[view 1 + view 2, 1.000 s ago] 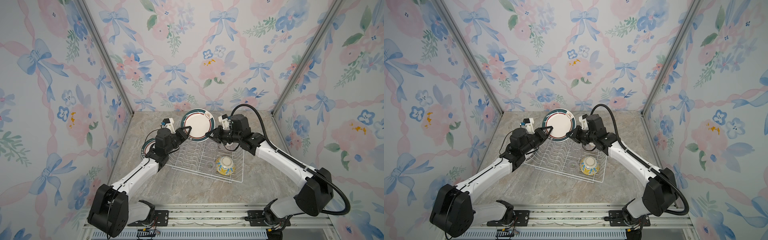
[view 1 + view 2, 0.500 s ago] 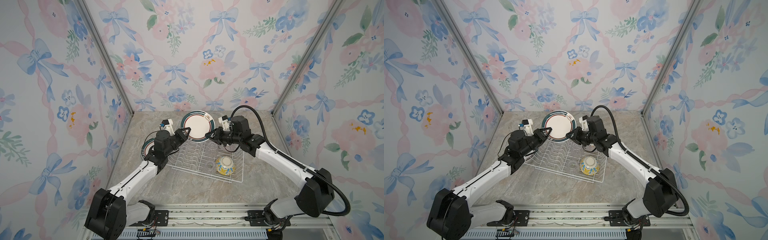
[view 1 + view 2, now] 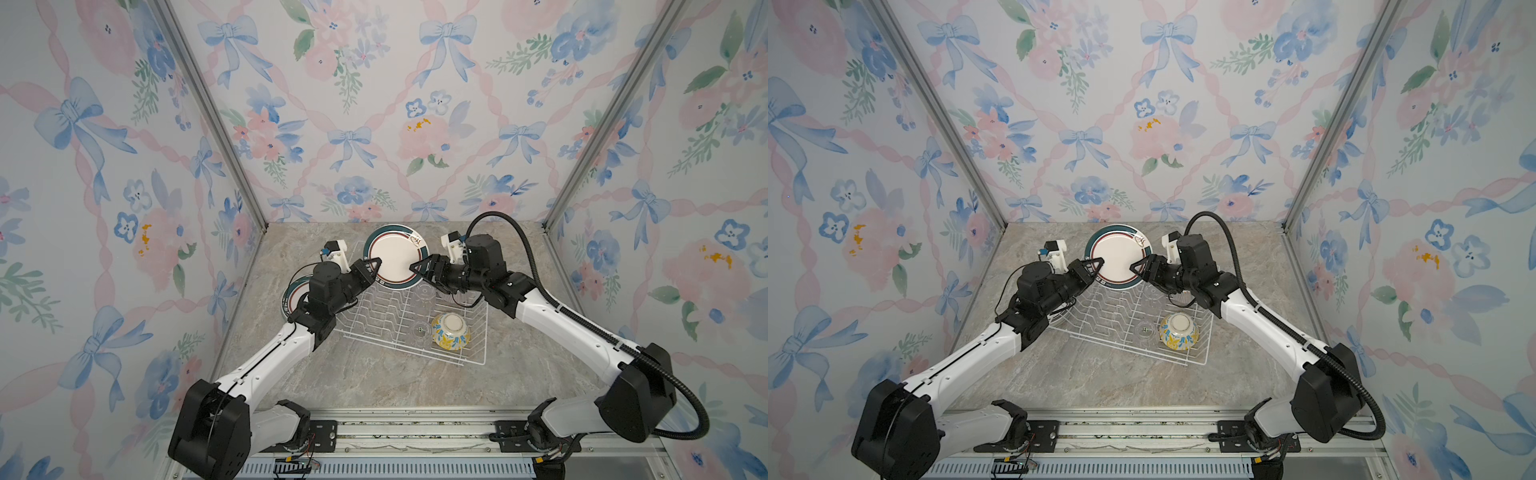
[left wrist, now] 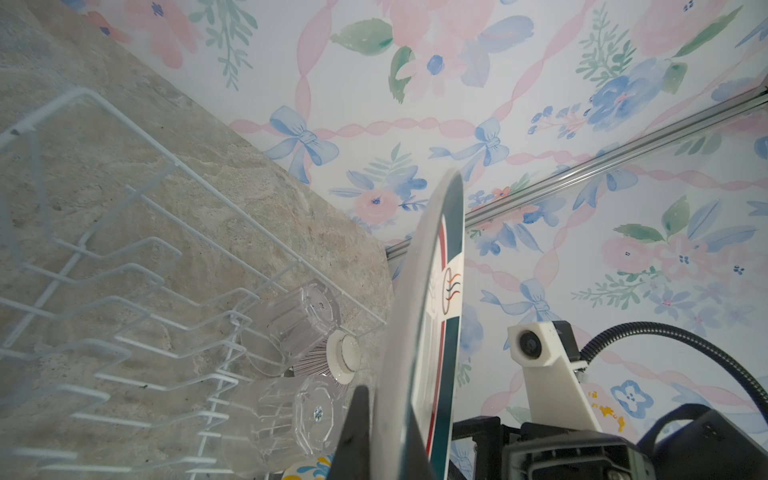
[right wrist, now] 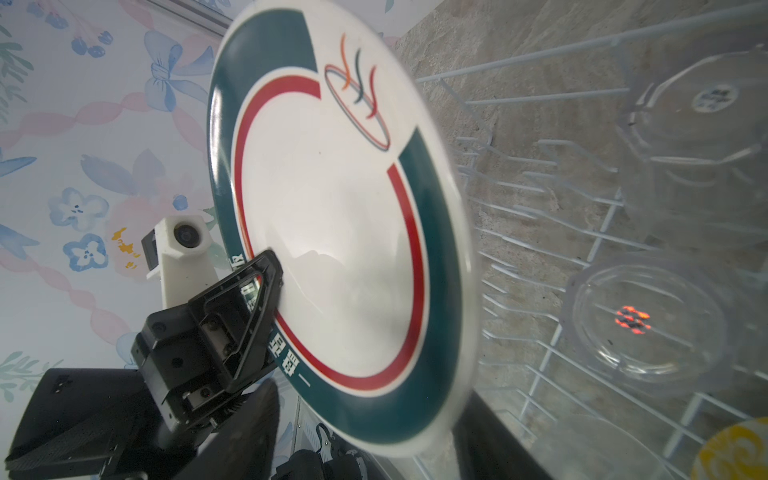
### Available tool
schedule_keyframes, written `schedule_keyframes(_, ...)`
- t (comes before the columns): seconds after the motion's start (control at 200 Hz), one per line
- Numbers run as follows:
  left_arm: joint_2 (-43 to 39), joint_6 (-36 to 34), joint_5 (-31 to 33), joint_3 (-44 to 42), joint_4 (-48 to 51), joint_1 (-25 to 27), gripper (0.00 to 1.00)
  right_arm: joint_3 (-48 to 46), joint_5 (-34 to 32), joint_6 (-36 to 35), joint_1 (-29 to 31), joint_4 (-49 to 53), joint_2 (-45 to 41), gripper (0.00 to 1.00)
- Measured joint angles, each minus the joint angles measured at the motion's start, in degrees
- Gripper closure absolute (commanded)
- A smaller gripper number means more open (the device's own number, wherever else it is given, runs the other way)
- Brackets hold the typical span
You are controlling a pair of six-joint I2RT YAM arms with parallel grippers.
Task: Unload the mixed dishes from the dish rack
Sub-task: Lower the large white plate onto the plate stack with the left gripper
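Marbled surface (image 3: pixel 374 382), above the rack (image 3: pixel 374 320): tilted plate (image 3: pixel 395 259) between claws, left claw (image 3: pixel 375 265) clenched on its rim, right claw (image 3: pixel 417 269) released at the opposite rim

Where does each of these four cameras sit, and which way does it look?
Both top views: one twin-lens head high at the front, looking down; both arms show, left gripper and right gripper flanking the green-rimmed plate by the dish rack.
Left wrist: rides the left arm, faces the plate edge-on, beside glass cups; its own finger shows.
Right wrist: rides the right arm, faces the plate's front; the left gripper clamps its rim.
Shared: every view shows the plate.
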State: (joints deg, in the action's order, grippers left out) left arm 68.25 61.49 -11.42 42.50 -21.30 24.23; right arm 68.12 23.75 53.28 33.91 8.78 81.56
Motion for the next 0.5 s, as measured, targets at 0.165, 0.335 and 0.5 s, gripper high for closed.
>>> schedule_keyframes(0.165, -0.74, 0.04, 0.52, -1.49, 0.44, 0.00, 1.00, -1.03, -0.92, -0.50, 0.00, 0.70, -1.53, 0.28)
schedule_keyframes(0.335, -1.05, -0.42, 1.60, -2.03, 2.23, 0.00, 1.00, -1.33, -2.19, -1.66, -0.02, 0.90, -3.54, 0.28)
schedule_keyframes(0.5, -2.03, -1.05, 2.49, -2.23, 3.93, 0.00, 1.00, -2.25, -3.56, -2.54, -0.02, 2.10, -5.95, 0.27)
